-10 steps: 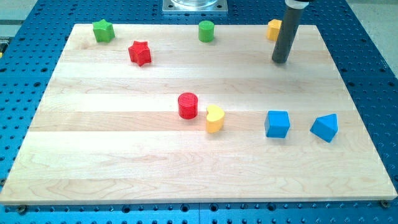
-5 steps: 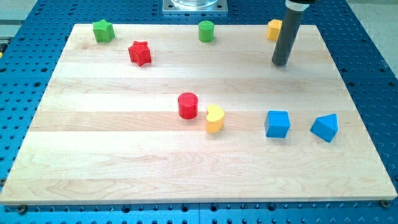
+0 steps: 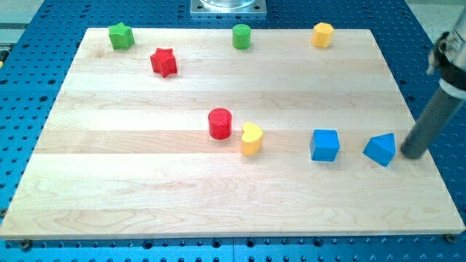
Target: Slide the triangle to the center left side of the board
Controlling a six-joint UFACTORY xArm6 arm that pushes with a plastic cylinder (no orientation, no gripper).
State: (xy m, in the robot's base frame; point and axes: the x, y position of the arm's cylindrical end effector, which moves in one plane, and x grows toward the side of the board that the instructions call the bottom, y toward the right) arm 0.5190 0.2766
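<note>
While rod stands at board's right edge, we find my tip just right of blue triangle, close beside it; contact possibly not made, gap too fine to judge. We note no jaws on this rod, nothing held. Triangle sits mid-height near right edge, blue cube to its left. Further left, yellow heart sits just right of red cylinder, not touching.
</note>
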